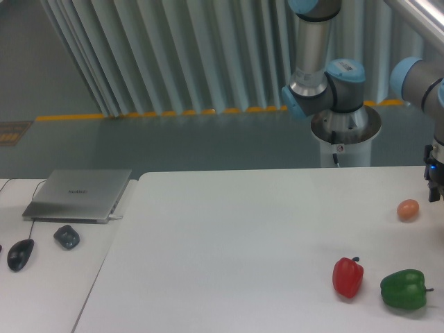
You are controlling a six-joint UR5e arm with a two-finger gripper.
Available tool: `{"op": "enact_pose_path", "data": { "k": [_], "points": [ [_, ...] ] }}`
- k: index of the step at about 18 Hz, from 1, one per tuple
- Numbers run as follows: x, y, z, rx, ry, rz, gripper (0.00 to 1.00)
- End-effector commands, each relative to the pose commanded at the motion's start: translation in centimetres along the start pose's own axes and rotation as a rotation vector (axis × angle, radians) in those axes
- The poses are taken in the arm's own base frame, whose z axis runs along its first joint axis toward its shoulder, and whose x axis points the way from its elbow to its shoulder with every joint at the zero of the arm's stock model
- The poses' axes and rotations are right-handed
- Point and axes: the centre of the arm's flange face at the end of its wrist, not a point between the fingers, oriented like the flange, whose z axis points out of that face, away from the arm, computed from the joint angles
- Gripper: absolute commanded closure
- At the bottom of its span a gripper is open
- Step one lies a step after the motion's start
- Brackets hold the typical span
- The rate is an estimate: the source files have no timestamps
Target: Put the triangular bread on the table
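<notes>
The triangular bread is not visible in the camera view. The large white table (229, 243) fills the middle and right of the view. My gripper (435, 189) shows only as a dark sliver at the right edge, just above the table's far right side. Most of it is cut off by the frame edge, so I cannot tell how its jaws stand or whether it holds anything.
A small orange-brown egg-shaped ball (408, 209) lies near the gripper. A red pepper (347, 277) and a green pepper (403, 289) sit at the front right. The arm's base (345, 125) stands behind the table. A smaller desk at left holds a laptop (78, 194) and a mouse (20, 254).
</notes>
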Motion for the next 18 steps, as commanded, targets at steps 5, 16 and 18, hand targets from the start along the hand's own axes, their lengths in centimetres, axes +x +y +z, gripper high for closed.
{"op": "enact_pose_path", "data": {
  "k": [5, 16, 18],
  "points": [
    [0.0, 0.2, -0.3, 0.004, -0.003, 0.014, 0.00],
    [1.5, 7.7, 0.2, -0.001, 0.013, -0.092, 0.00],
    [1.6, 8.2, 0.0, -0.003, 0.009, -0.106, 0.00]
  ]
}}
